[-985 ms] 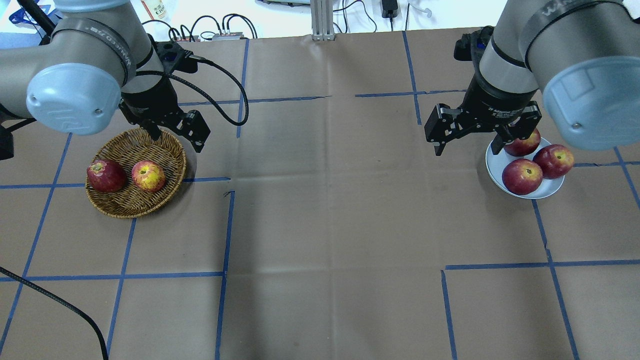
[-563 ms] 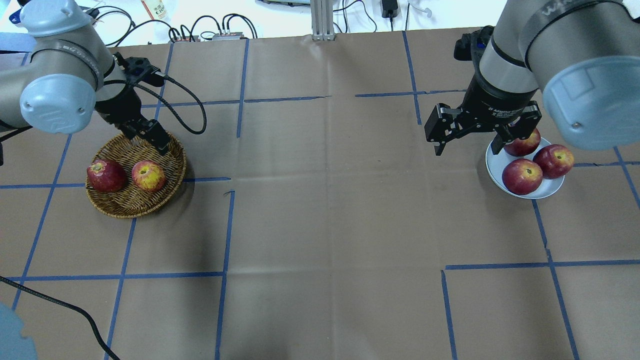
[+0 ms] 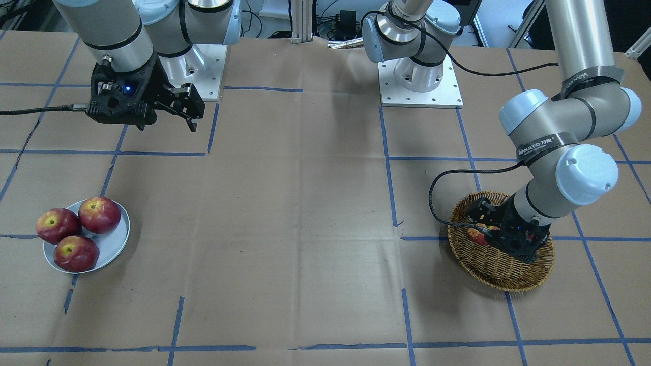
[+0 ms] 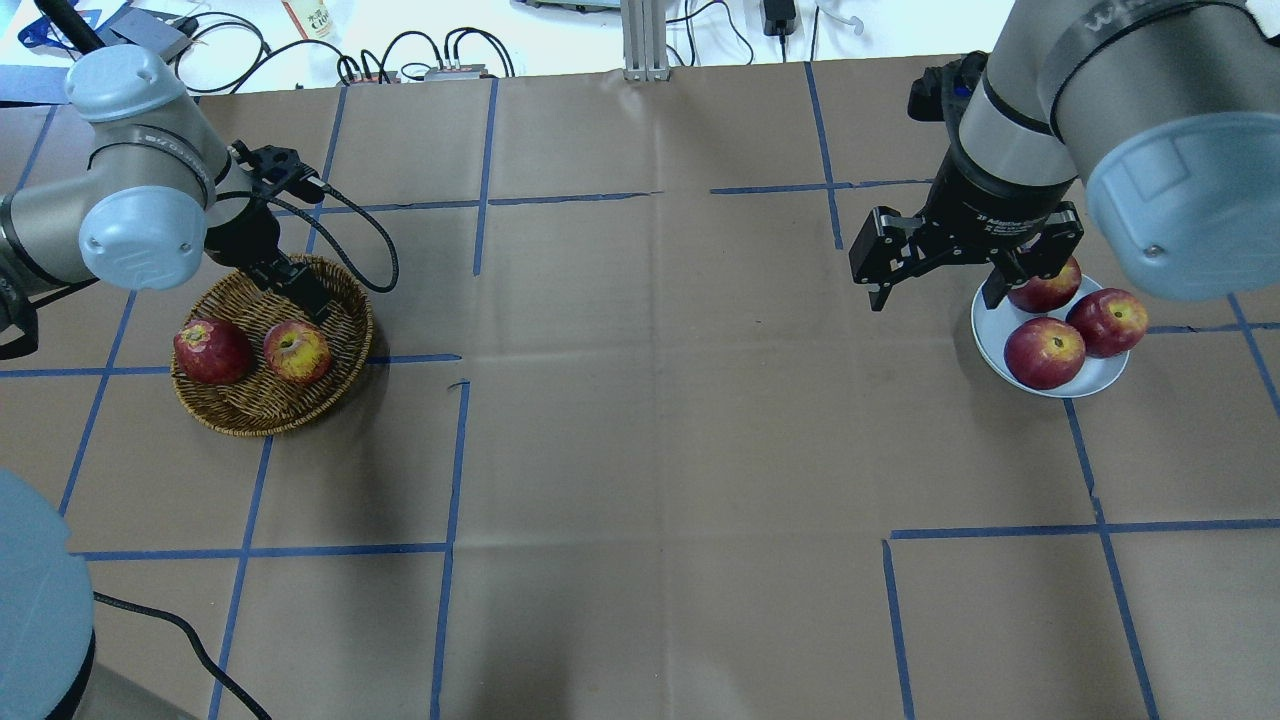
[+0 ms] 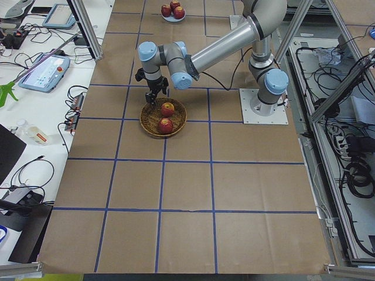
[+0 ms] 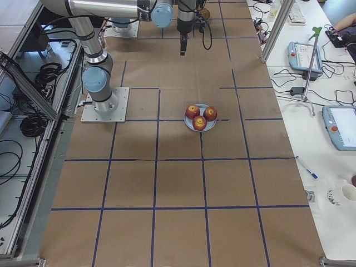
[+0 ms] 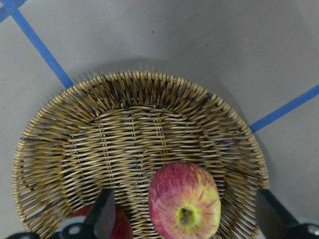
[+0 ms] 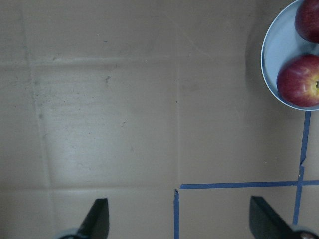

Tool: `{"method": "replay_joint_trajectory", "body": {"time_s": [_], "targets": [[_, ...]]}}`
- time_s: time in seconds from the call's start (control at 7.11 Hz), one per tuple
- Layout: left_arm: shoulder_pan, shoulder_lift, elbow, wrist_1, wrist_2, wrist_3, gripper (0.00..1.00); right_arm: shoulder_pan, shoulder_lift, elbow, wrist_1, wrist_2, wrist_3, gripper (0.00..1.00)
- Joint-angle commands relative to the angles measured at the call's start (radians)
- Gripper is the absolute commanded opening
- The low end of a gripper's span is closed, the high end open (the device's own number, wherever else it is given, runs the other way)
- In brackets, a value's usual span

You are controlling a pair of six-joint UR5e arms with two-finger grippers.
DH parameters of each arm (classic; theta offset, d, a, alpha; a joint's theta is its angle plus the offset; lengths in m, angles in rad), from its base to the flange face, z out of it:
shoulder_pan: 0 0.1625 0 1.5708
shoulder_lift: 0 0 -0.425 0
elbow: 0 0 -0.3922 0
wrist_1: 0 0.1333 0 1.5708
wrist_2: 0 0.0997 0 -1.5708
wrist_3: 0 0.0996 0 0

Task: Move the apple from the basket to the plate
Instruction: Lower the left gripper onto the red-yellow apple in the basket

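Nearest to the work, the left gripper (image 4: 292,290) hangs over the basket (image 4: 268,425) with its jaws spread wide and nothing in them. In the left wrist view its two fingers (image 7: 102,215) stand either side of the apple (image 7: 184,206), with clear wicker showing on both sides, so we judge it is not yet touching. The apple sits inside the basket, stem and yellow patch turned up toward the wrist camera, its stem axis close to upright. It lies between the open fingers and just below them, so we judge that the coming move is a straight descent, then a squeeze across the apple's width.

The overhead view adds what the wrist camera nearly crops out. A dark red apple (image 4: 211,351) sits in the basket just beside ours, at the side rim and close enough that one finger must slip between the two. The front-facing view hides the apple almost wholly behind the wrist.

Farther off, well apart from the basket and across the table, the right gripper (image 4: 935,292) hovers wide open and empty. It is far from the basket, so the left arm is plainly the nearer. Beyond it, farthest from the basket, lies the plate (image 4: 1092,377), carrying three red apples.
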Motion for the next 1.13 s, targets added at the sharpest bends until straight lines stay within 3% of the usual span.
{"method": "replay_joint_trajectory", "body": {"time_s": [0.0, 0.99], "targets": [[0.022, -0.002, -0.066, 0.045, 0.002, 0.004, 0.99, 0.0, -0.001, 0.0, 0.0, 0.0, 0.002, 1.0], [0.052, -0.025, -0.111, 0.048, 0.002, -0.003, 0.99, 0.0, -0.001, 0.0, 0.0, 0.0, 0.0, 1.0]]}}
